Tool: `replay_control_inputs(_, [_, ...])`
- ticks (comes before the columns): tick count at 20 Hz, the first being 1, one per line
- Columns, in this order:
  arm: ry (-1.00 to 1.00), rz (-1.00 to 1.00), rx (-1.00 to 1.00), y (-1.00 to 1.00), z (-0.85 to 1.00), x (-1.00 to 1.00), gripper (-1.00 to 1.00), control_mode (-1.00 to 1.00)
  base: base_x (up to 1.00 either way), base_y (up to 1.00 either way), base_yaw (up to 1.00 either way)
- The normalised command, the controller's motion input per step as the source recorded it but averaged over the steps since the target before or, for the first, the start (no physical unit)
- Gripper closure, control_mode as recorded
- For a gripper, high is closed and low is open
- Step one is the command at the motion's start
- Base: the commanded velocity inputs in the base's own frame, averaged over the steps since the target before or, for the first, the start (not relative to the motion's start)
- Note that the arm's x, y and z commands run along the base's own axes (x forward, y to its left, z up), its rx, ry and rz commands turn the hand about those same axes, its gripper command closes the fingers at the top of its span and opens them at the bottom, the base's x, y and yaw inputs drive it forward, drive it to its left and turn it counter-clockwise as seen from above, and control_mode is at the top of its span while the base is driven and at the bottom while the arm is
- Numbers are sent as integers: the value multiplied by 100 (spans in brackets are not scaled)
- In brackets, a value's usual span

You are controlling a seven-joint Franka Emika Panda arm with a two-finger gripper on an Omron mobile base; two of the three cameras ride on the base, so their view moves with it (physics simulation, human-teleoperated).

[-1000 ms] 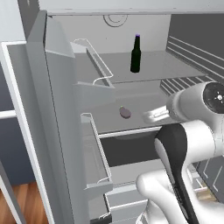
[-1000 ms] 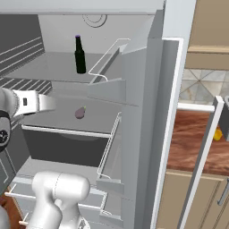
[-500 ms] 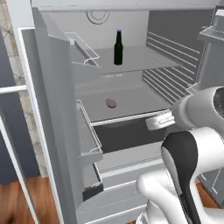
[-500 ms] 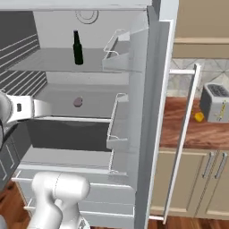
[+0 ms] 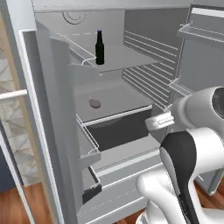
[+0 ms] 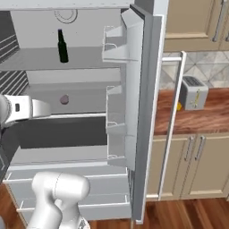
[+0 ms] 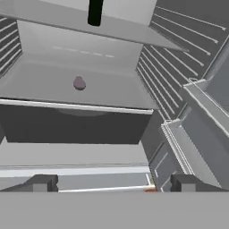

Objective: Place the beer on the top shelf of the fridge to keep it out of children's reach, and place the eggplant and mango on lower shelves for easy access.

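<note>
- Beer (image 5: 99, 47): upright on the top shelf (image 5: 127, 57) of the fridge (image 5: 144, 74), near the middle of its width, forward of its rear; long axis vertical, cap up. Judged as already placed.
- Eggplant (image 5: 95, 103): small dull purple body lying on one of the lower shelves (image 5: 118, 114), the one whose white front rim borders the dark drawer; directly below the beer's level, well apart from it. Judged as already placed.
- Mango (image 6: 178, 106): a small yellow-orange spot on the wooden worktop (image 6: 197, 120), just beside the toaster (image 6: 193, 92), outside the fridge and past its open right door. Too small to tell its long axis. Judged as the one item left to fetch.
- Tool (image 7: 112, 183): jaws spread wide, nothing between them; in the hand view its tips (image 7: 41, 182) point into the fridge interior at about drawer height, with the eggplant ahead and above, well apart.
- Governing relation: the mango lies away to the robot's right of the tool, with the open fridge door standing between them. The tool faces the wrong way for it. Judged: the coming move calls for clearing the door and turning rightward to the worktop, with the base likely needing to shift as well.
- Risk, judged: the door's wire-railed bins (image 6: 117, 44) lie close to that swing.
</note>
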Motion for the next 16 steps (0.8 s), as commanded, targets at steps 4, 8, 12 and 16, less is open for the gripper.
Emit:
replay_control_inputs(4, [0, 0, 0, 0, 0, 0, -100, 100, -81, 0, -64])
replay_control_inputs(8, [0, 0, 0, 0, 0, 0, -100, 100, -91, 0, -76])
replay_control_inputs(12, [0, 0, 0, 0, 0, 0, -100, 100, -72, 0, -84])
replay_control_inputs(16, [0, 0, 0, 0, 0, 0, -100, 100, -66, 1, -88])
